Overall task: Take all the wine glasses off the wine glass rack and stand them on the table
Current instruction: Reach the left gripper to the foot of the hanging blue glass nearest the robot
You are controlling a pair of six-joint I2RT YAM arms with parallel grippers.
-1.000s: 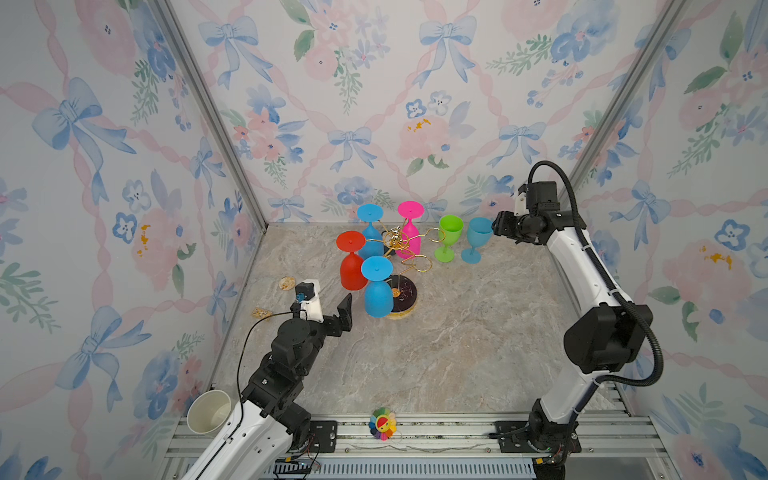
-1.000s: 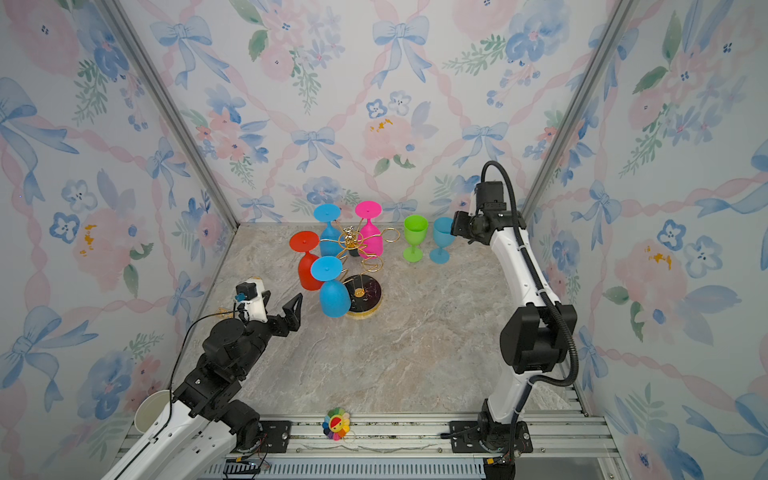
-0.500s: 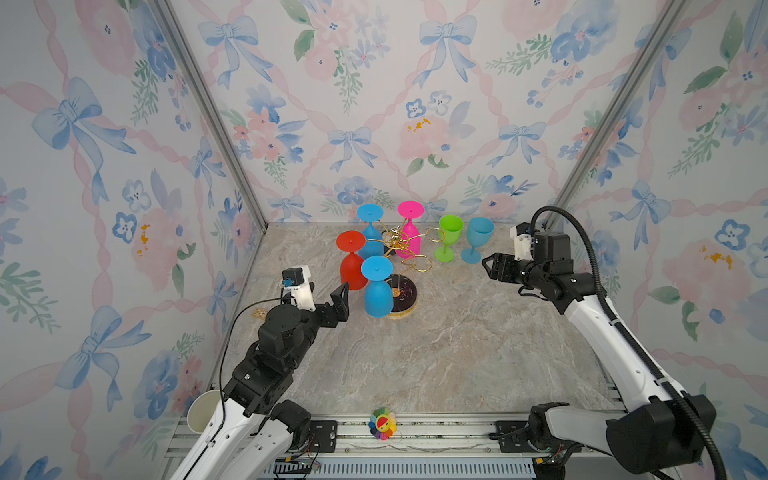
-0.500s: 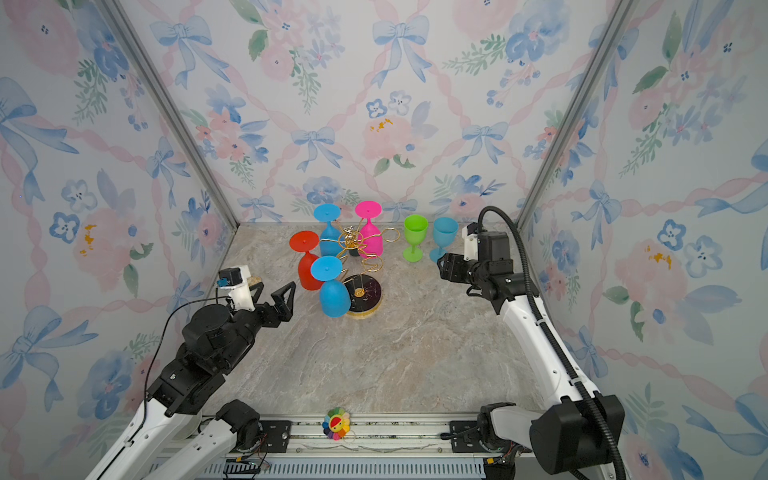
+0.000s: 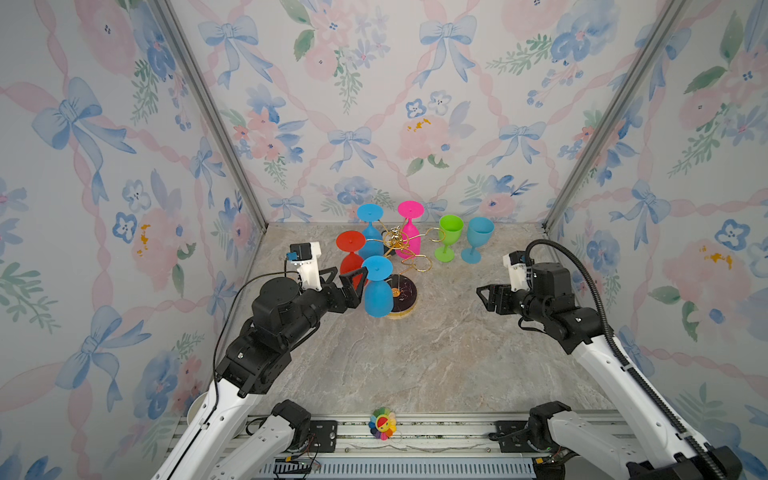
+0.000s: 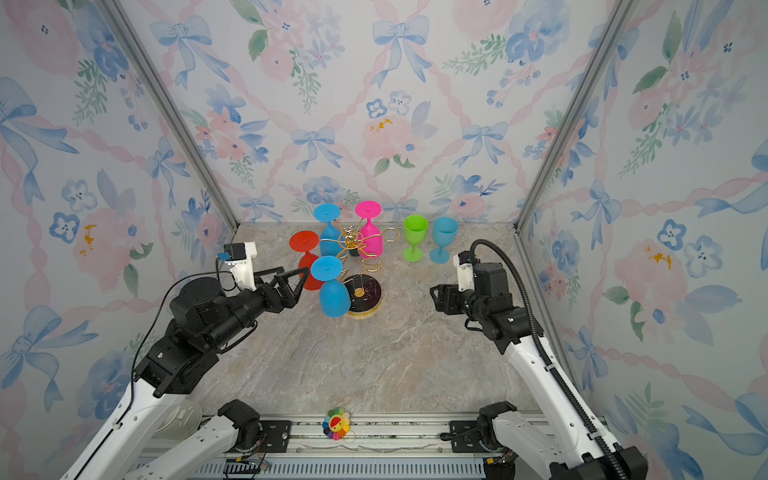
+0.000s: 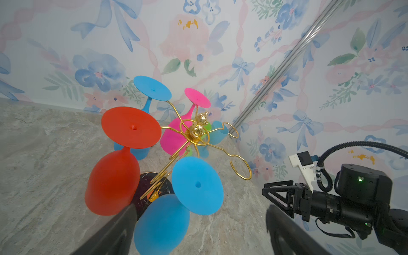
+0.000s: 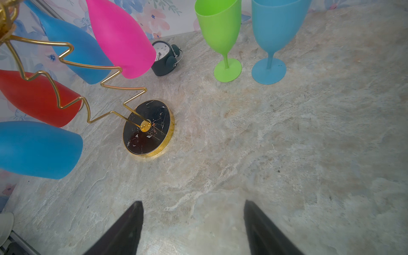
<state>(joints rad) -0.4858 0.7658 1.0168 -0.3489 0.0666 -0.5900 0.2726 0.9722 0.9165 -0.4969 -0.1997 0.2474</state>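
Observation:
The gold wine glass rack (image 5: 395, 240) stands on its black round base (image 8: 152, 123) at the back middle. Hanging upside down from it are a front blue wine glass (image 5: 377, 291), a red one (image 5: 351, 259), a back blue one (image 5: 370, 235) and a pink one (image 5: 409, 232). My left gripper (image 5: 359, 286) is open right beside the front blue glass. In the left wrist view that glass's bowl (image 7: 161, 225) lies between the fingers, close to one finger (image 7: 123, 220). My right gripper (image 5: 484, 297) is open over bare table, to the right of the rack.
A green glass (image 5: 449, 239) and a light-blue glass (image 5: 478, 239) stand upright at the back right. A small dark alarm clock (image 8: 165, 58) sits behind the rack. A paper cup (image 6: 178, 419) is at the front left and a colourful flower toy (image 5: 383, 423) lies on the front rail.
My right arm has pulled back from the light-blue glass toward the front right and dropped lower. My left gripper has moved up to the front blue glass.

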